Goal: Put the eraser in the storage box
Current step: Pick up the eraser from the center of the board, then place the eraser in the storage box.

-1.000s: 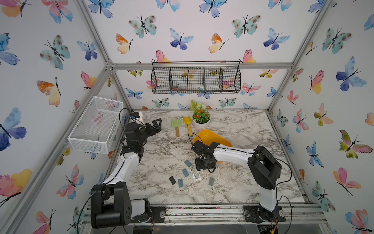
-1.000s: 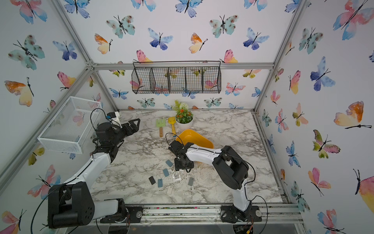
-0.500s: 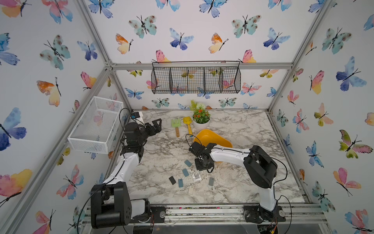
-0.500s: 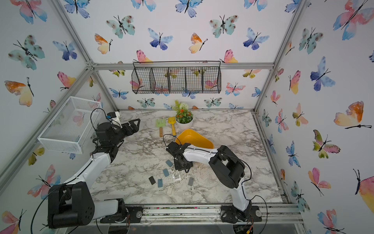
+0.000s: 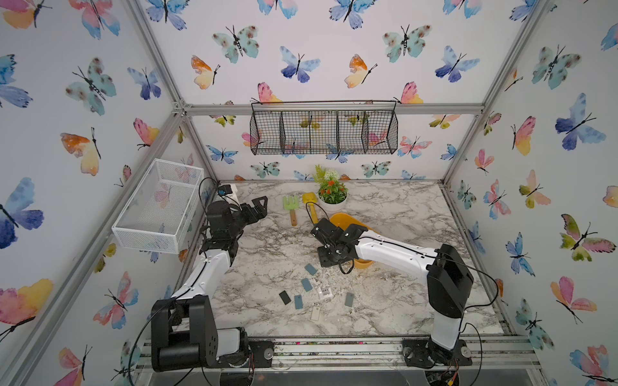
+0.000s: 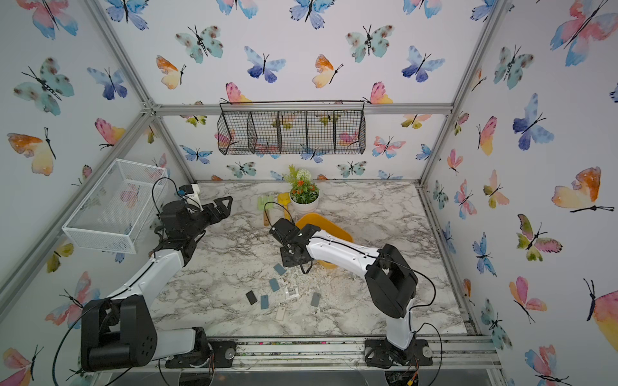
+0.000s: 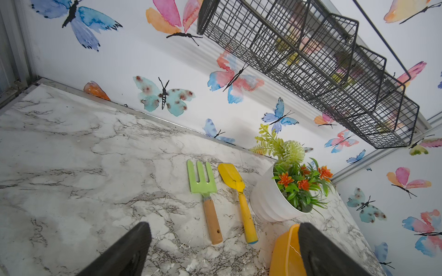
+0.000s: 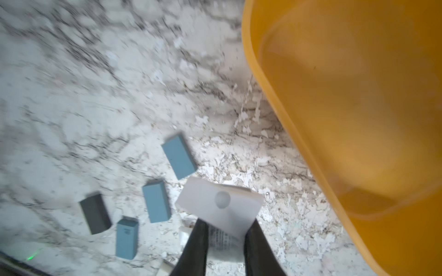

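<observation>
Item: white eraser [image 8: 218,208], pinched by one end in right tool [image 8: 226,229], tool closed on it. Storage box [image 8: 311,133] just beside tool, not under it.
Risk: shallow grip (most of eraser overhangs); early release drops it on worktop [image 8: 71,95] among blue erasers [image 8: 179,159].
Left tool [image 5: 257,207]: spread wide, empty.

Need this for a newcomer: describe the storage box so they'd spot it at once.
On the marble table, find the white flower pot at the back. Just in front of it, partly under the right arm, sits the storage box. It is the only yellow tub; the yellow shovel beside the pot is a slim handled tool.
</observation>
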`<action>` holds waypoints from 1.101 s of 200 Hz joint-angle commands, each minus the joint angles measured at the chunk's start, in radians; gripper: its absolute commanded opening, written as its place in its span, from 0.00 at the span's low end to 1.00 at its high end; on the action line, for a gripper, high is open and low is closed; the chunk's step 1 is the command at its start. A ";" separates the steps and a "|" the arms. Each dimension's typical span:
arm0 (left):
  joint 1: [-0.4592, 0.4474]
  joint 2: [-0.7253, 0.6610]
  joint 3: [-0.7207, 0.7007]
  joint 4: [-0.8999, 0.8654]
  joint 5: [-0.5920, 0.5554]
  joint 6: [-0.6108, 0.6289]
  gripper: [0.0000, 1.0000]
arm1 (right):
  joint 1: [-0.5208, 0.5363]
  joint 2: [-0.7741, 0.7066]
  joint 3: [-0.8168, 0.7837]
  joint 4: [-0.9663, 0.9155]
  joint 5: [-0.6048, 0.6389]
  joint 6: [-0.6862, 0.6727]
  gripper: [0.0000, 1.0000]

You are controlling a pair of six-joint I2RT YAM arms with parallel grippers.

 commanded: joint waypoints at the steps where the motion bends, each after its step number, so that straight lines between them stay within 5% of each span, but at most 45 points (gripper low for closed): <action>1: 0.000 0.010 0.023 0.003 0.026 0.004 0.98 | -0.048 -0.019 0.071 -0.075 0.032 -0.066 0.19; 94: -0.001 0.057 0.060 0.019 0.076 -0.024 0.98 | -0.347 0.165 0.143 0.009 -0.187 -0.288 0.20; 220: -0.002 0.103 0.068 0.019 0.105 -0.003 0.98 | -0.377 0.368 0.248 0.009 -0.182 -0.315 0.23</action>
